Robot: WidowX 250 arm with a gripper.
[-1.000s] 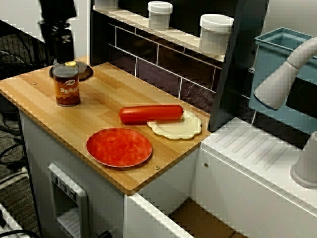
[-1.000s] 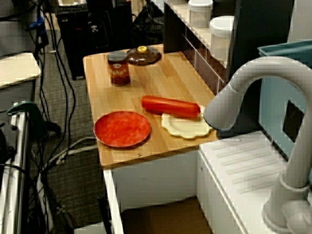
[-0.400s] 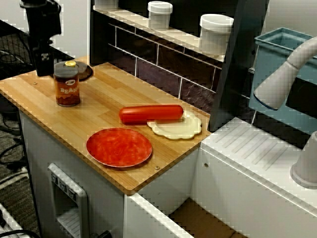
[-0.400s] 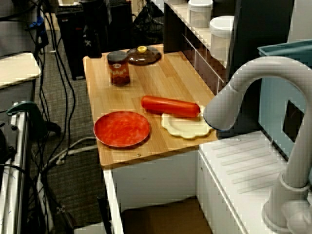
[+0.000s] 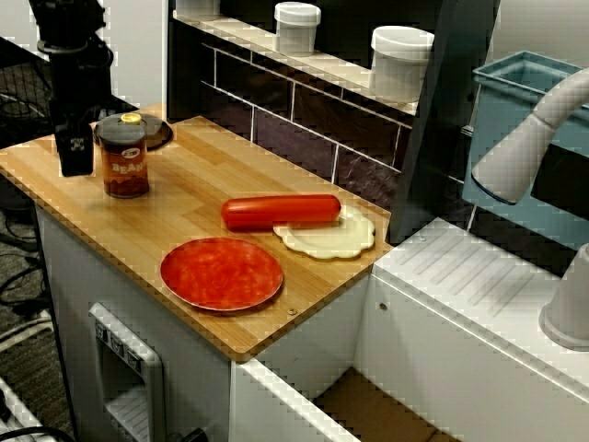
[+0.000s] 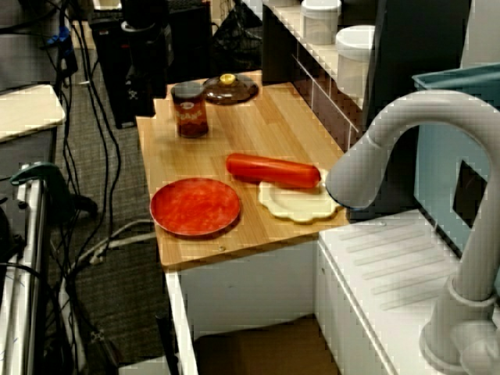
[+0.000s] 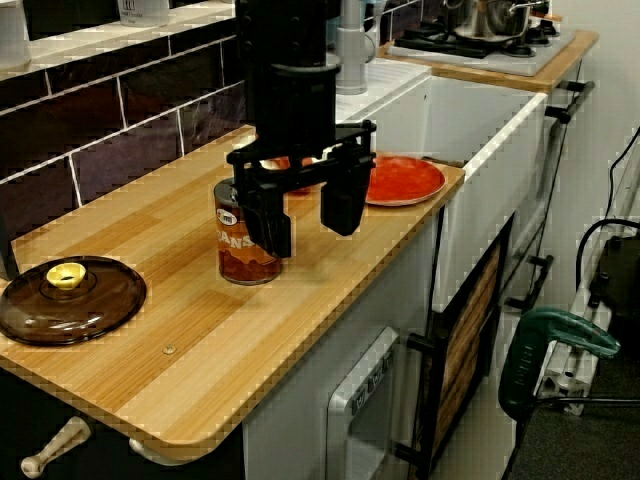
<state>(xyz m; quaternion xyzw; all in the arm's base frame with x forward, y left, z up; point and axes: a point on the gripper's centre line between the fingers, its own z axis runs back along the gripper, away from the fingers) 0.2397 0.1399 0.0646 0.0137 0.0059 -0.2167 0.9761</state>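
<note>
Wood-grain counter top [image 7: 180, 350] fills the foreground in the view from the counter's end, with a brown glass lid with a yellow knob [image 7: 68, 298] near its corner. Farther in, the black gripper [image 7: 307, 238] hangs with fingers spread and empty. It is just beside the upright tin can with a red-orange label [image 7: 235, 252] at mid-counter. Beyond lie a flat red plate [image 7: 402, 180], a dark tiled wall [image 7: 110, 110] and a stove [image 7: 470, 45].

even indoor light, soft shadows, mild glare on the counter (slightly grainy).
</note>
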